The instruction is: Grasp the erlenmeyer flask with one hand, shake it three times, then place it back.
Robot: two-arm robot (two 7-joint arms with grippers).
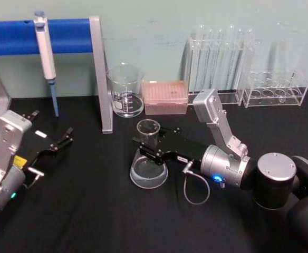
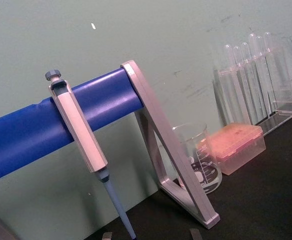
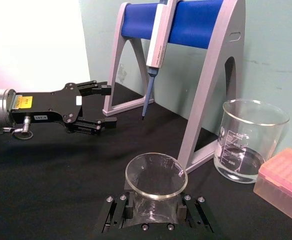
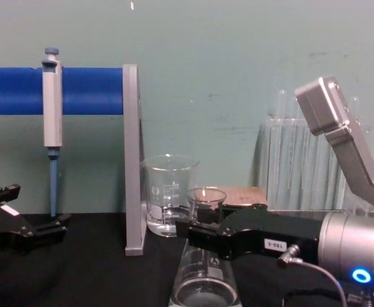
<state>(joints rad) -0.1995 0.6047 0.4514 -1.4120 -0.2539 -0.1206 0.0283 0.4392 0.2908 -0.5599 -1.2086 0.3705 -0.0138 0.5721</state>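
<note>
Reaching in level from the right, the right gripper (image 1: 147, 147) lies stretched along the black cloth-covered table (image 1: 90, 211), its silver cylindrical wrist (image 1: 222, 163) trailing a looped grey cable (image 1: 193, 190). Its two flat black fingers are clamped on the narrow neck of the erlenmeyer flask (image 1: 148, 171), one on each side, just under the flared lip. The flask is clear glass, upright, with a wide round base low at the cloth near the table's middle. Whether the base rests on the cloth I cannot tell.

The left gripper (image 1: 61, 139) sits parked at the table's left, angled inward, its black fingers apart and holding nothing.

Behind the flask stand a straight-walled glass beaker (image 1: 126, 90), a pink translucent tip box (image 1: 166, 97) and a clear rack of test tubes (image 1: 222, 63). A pipette (image 1: 46, 58) hangs from a blue bar.
</note>
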